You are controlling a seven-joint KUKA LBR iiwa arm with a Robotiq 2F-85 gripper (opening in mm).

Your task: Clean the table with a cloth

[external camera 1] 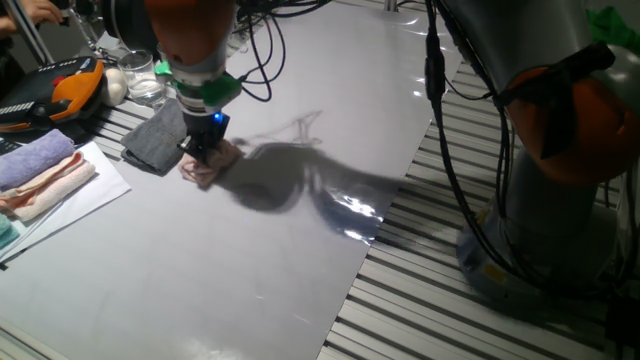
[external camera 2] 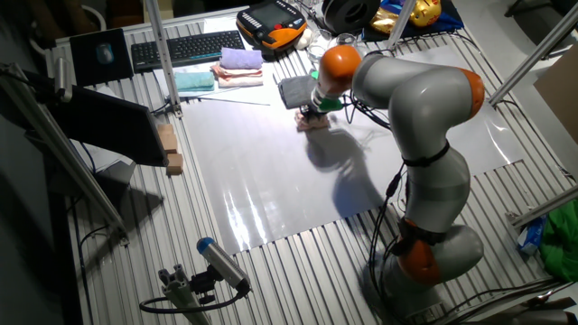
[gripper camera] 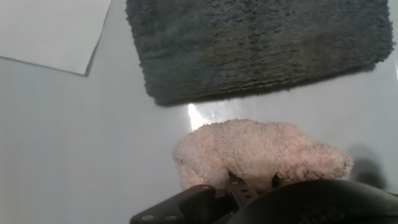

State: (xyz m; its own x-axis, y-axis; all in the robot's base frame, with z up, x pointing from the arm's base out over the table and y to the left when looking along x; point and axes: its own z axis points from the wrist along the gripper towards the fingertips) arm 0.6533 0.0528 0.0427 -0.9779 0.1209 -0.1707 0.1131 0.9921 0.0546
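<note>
The pale pink cloth [external camera 1: 212, 167] lies bunched on the pale grey glossy table [external camera 1: 300, 260], beside the dark grey cloth. My gripper [external camera 1: 203, 155] stands straight down on the pink cloth with its fingers shut on it. In the hand view the pink cloth [gripper camera: 258, 152] fills the lower middle, and the fingers disappear into it at the bottom edge. In the other fixed view the gripper [external camera 2: 313, 116] presses the cloth [external camera 2: 316, 124] onto the table [external camera 2: 271, 181] near its far edge.
A dark grey cloth [external camera 1: 158, 140] lies just beyond the pink one. Lavender and peach towels [external camera 1: 40, 170] sit on a white sheet [external camera 1: 80, 200] at the left. A glass [external camera 1: 145, 80] and an orange and black pendant [external camera 1: 60, 95] stand behind. The arm's base [external camera 1: 560, 200] is at the right.
</note>
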